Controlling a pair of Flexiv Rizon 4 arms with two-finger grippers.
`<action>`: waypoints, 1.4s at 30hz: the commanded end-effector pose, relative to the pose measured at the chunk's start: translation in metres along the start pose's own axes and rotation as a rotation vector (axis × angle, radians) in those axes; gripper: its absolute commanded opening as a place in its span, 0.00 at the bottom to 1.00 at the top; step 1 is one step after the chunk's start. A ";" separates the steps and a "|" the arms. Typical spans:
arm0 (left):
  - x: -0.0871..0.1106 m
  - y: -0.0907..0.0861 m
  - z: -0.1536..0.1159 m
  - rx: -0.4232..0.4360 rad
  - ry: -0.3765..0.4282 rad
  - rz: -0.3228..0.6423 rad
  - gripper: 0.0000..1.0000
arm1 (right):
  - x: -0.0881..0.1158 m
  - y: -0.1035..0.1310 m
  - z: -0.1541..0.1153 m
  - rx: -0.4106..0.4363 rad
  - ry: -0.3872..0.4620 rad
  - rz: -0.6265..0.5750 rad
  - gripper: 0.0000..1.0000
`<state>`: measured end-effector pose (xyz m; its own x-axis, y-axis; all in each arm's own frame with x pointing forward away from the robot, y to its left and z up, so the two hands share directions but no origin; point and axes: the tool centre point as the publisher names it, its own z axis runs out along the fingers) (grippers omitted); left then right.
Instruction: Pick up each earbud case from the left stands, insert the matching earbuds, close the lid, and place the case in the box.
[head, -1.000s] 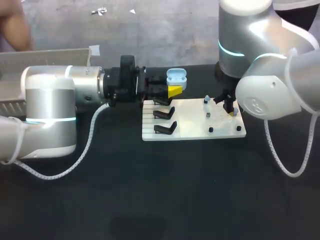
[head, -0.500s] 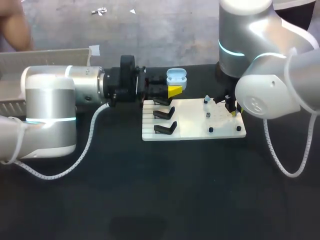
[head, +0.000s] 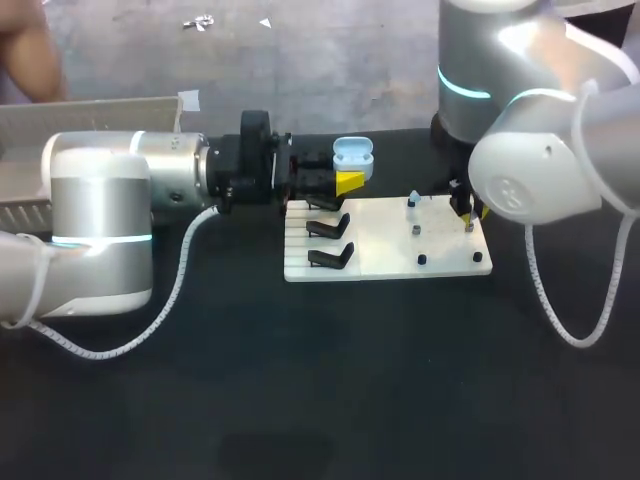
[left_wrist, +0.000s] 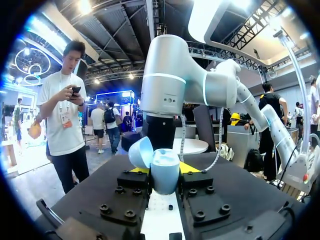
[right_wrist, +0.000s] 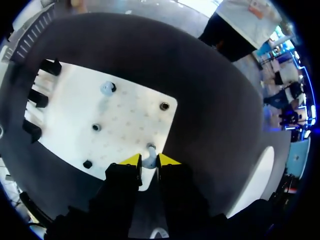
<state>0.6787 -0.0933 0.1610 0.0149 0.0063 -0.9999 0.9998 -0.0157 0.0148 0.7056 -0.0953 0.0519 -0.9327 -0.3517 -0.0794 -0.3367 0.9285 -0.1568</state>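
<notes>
Your right hand (right_wrist: 149, 160) is gripping the earbud (right_wrist: 149, 155) on the white board (right_wrist: 130, 112) — lift it straight up while your left hand (left_wrist: 165, 169) is clamping the open earbud case (left_wrist: 165, 176).

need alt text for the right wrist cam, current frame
The right tool is closed on a small white earbud standing at a corner of a white board on the black table. Ahead of it the board holds a second earbud, three bare pegs, and black stands along one edge.
</notes>
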 end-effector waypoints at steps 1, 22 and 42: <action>0.001 -0.001 0.000 -0.004 -0.005 0.004 0.00 | 0.005 -0.003 -0.030 -0.018 0.010 -0.002 0.00; 0.001 -0.001 0.000 -0.004 -0.005 0.004 0.00 | 0.017 0.019 -0.116 -0.046 -0.022 0.030 0.00; 0.001 -0.001 0.000 -0.004 -0.005 0.004 0.00 | 0.020 0.043 -0.129 0.026 0.119 0.668 0.00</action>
<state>0.6787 -0.0932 0.1609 0.0148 0.0063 -0.9999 0.9998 -0.0160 0.0147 0.6541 -0.0562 0.1681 -0.9963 -0.0227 -0.0833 -0.0144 0.9950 -0.0986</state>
